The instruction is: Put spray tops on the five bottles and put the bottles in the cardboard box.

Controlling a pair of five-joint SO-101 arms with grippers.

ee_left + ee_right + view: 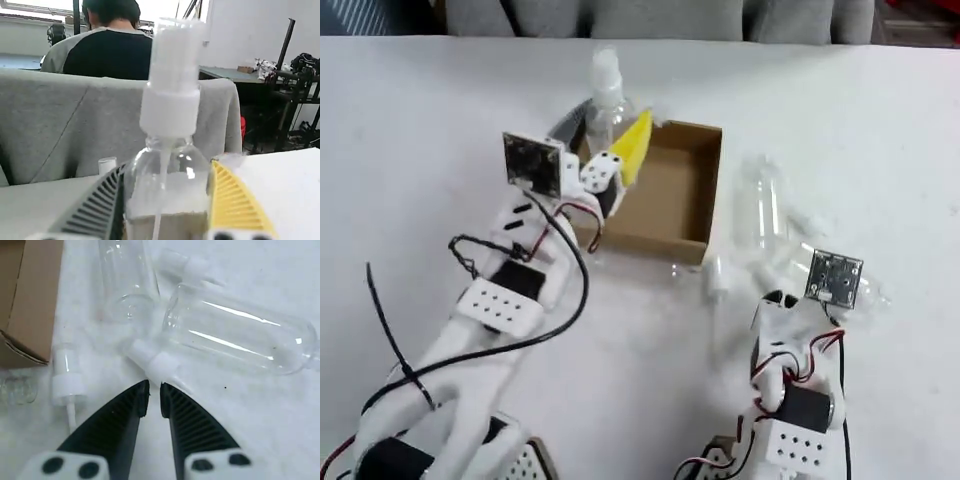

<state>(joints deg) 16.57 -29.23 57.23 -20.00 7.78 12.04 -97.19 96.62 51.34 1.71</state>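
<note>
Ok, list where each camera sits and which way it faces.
High view: fixed overhead, looking down on both arms, the cardboard box and the bottle in the left gripper.
Left wrist view: on the left wrist, looking level past the bottle to a grey seat back; its grey and yellow fingers show.
Right wrist view: on the right wrist, looking down at lying bottles; the right gripper, nearly shut, shows.
Shared: the held bottle, high and left wrist; the box, high and right wrist.

Lab workshop, cluttered workbench (226, 73), black equipment stands (286, 42)
</note>
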